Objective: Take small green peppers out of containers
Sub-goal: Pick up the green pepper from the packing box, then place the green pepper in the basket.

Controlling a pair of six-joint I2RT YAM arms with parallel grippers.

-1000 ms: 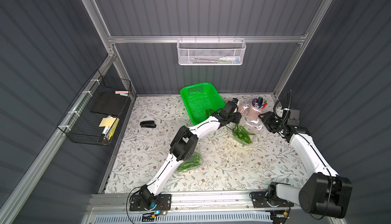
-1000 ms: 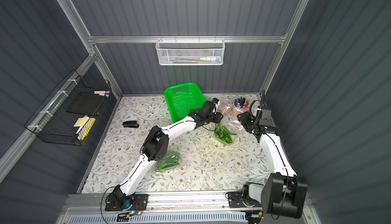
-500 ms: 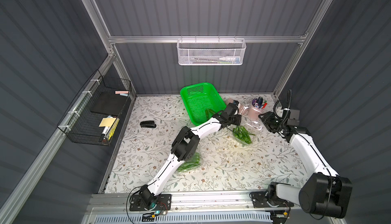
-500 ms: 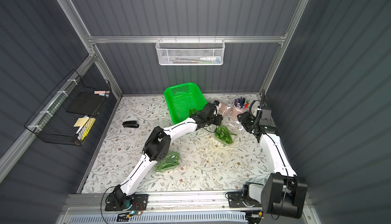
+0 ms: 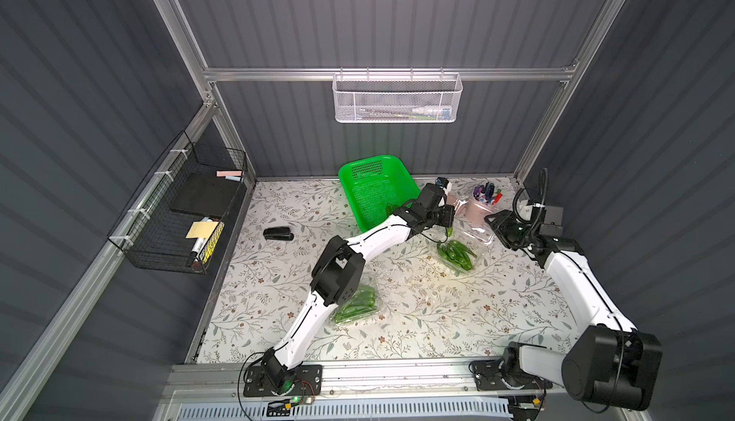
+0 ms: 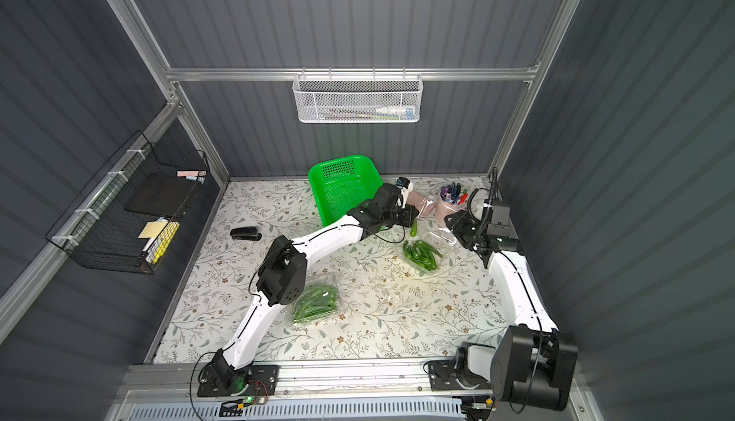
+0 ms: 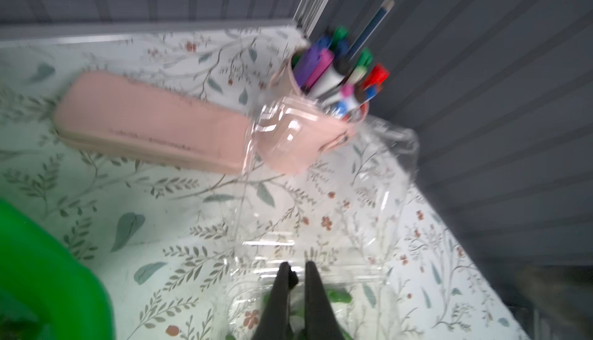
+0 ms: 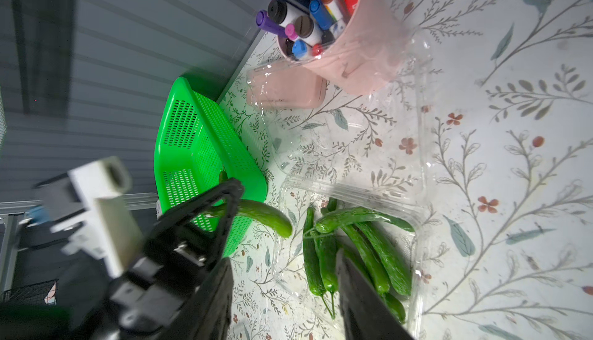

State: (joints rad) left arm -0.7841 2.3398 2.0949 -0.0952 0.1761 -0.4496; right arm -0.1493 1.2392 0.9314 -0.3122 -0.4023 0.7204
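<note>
My left gripper is shut on one small green pepper, which hangs between its fingers well above the table, between the green basket and the open container. That clear pack lies with its lid folded back and holds several small green peppers. A second container, closed and full of peppers, lies beside the left arm's elbow. My right gripper stands open at the right edge of the open pack's lid, with nothing between its fingers. In the left wrist view the scene beyond the gripper is blurred.
A bright green perforated basket stands against the back wall, close to the left gripper. A pink cup of markers and a pink case sit behind the open pack. A black stapler lies at the left.
My left gripper has shut on a pepper at the open pack and now holds it off the pack. The right arm has stayed where it was.
</note>
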